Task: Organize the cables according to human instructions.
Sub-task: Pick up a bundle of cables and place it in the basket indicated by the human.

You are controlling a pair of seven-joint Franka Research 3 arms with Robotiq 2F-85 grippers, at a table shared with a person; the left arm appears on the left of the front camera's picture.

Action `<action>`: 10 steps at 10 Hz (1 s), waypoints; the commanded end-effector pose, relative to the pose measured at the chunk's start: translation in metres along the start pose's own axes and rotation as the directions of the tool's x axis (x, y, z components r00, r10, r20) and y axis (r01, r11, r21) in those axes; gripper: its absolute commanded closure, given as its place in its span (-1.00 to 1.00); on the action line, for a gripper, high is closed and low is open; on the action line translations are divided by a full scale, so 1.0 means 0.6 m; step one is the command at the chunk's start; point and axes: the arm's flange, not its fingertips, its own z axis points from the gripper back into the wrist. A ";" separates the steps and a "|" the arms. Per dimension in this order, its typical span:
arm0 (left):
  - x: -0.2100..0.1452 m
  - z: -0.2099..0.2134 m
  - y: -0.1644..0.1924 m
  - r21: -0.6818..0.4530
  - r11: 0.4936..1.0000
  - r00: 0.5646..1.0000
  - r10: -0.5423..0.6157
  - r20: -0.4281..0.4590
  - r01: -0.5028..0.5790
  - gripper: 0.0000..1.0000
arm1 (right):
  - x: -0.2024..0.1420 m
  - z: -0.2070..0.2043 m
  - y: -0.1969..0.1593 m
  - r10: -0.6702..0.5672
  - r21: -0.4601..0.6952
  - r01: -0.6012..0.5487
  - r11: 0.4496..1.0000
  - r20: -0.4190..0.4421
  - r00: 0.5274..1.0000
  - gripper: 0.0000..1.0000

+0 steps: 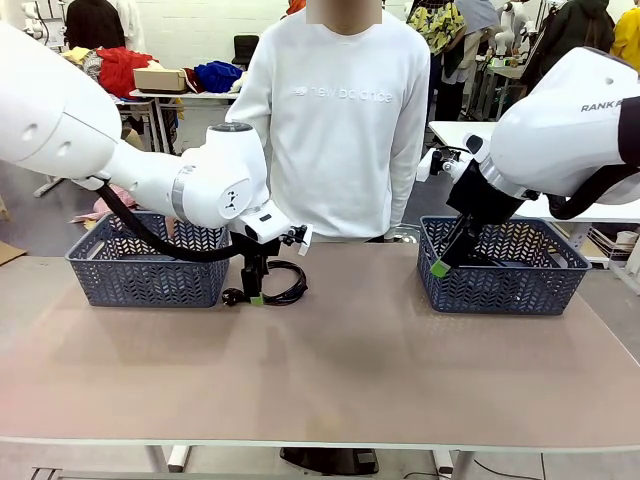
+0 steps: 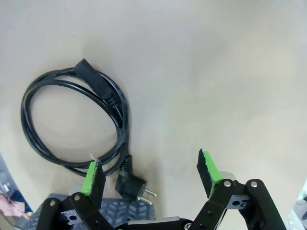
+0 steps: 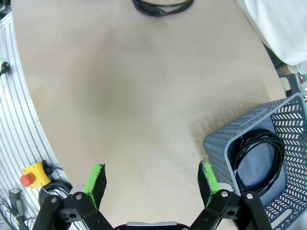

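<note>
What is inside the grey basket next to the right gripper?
In the right wrist view, one coiled black cable lies inside the basket, on its floor. The near wall covers part of the floor, so anything else lying there cannot be told.

The right wrist view's top edge cuts off the coiled cable (image 3: pixel 163 5) on the table.

Black cables (image 2: pixel 72 120), grey-blue herringbone-patterned baskets (image 1: pixel 150 270), green-padded black pincers (image 2: pixel 151 175), tan table (image 1: pixel 350 370).
</note>
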 end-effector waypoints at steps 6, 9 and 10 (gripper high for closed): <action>0.015 -0.058 0.051 -0.068 0.997 0.998 -0.047 -0.032 0.045 -1.00 | 0.000 0.001 0.001 -0.001 -0.004 0.001 1.000 -0.001 1.000 -1.00; 0.015 -0.070 0.071 -0.096 0.994 0.998 -0.049 -0.040 0.045 -1.00 | 0.000 0.001 0.001 -0.001 -0.004 0.001 1.000 -0.001 1.000 -1.00; 0.016 -0.073 0.075 -0.104 0.994 0.998 -0.049 -0.042 0.044 -1.00 | 0.000 0.001 0.001 -0.001 -0.004 0.001 1.000 -0.001 1.000 -1.00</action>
